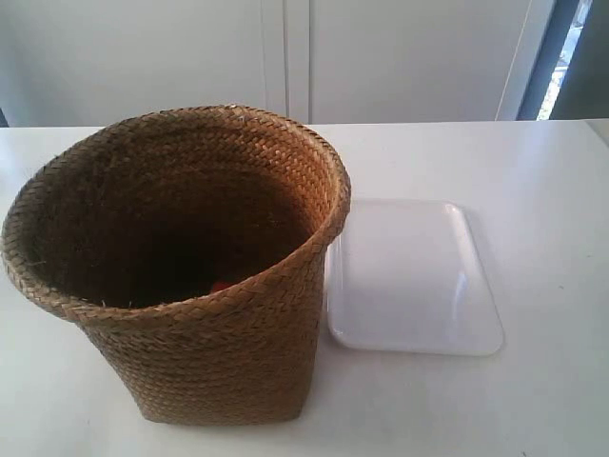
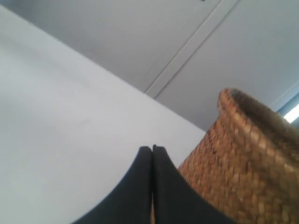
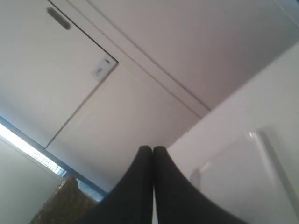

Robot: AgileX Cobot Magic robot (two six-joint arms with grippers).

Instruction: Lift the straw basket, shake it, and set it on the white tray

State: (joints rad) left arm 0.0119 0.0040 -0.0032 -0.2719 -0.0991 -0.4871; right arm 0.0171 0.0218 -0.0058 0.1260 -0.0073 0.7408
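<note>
Plainly, the straw basket point(image 2: 243, 158) is found just beside the left gripper point(image 2: 152, 149), well apart from the right gripper point(image 3: 153, 149), both with fingers pressed together.

A plain white surface point(image 1: 557, 181) fills the lower part of the exterior view, evenly lit. Behind it rises a wall of white panels point(image 1: 133, 57), split by narrow vertical seams point(image 1: 285, 52). At the far upper right, a dark window frame point(image 1: 555, 57) borders a sliver of bright daylight point(image 1: 577, 43). The right wrist view shows similar panelling with a dark oblong handle slot point(image 3: 59, 18), a small pale latch plate point(image 3: 103, 66) and a bright strip of window light point(image 3: 25, 148).
</note>
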